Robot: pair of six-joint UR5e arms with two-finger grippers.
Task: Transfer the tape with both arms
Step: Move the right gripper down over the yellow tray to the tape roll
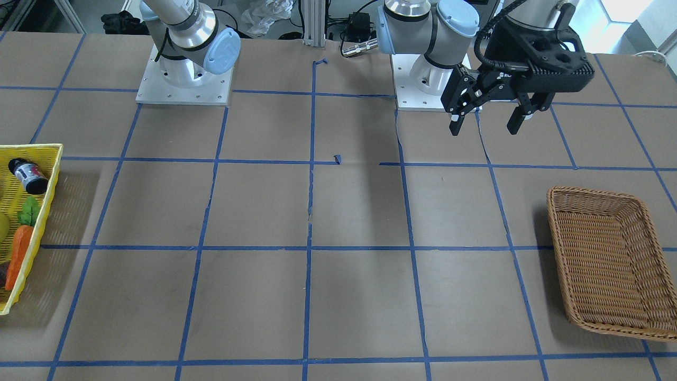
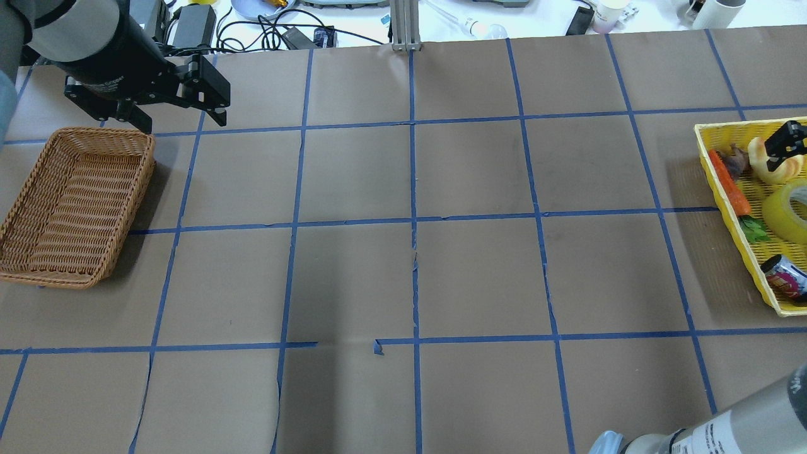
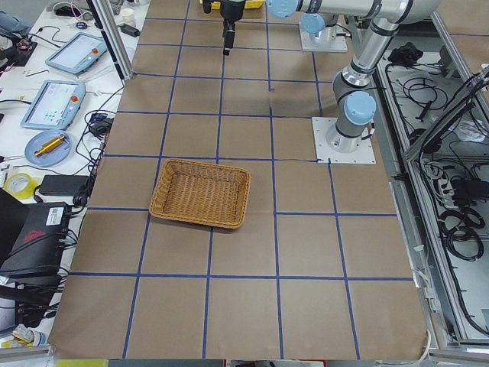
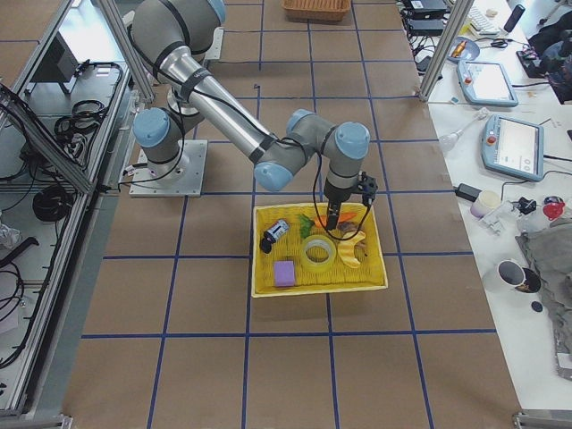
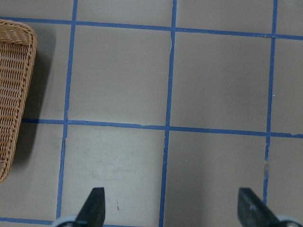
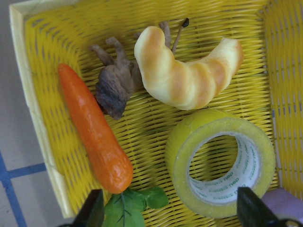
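Observation:
The yellow roll of tape lies flat in the yellow basket, beside a croissant and a carrot. It also shows in the overhead view and the right side view. My right gripper is open and hovers above the basket, its fingers well above the tape and not touching it. My left gripper is open and empty, held above the table near its base. It shows in the overhead view just beyond the wicker basket.
The yellow basket also holds a carrot, a croissant, a brown root-like thing, a small bottle and a purple block. The wicker basket holds nothing. Blue tape lines grid the brown table.

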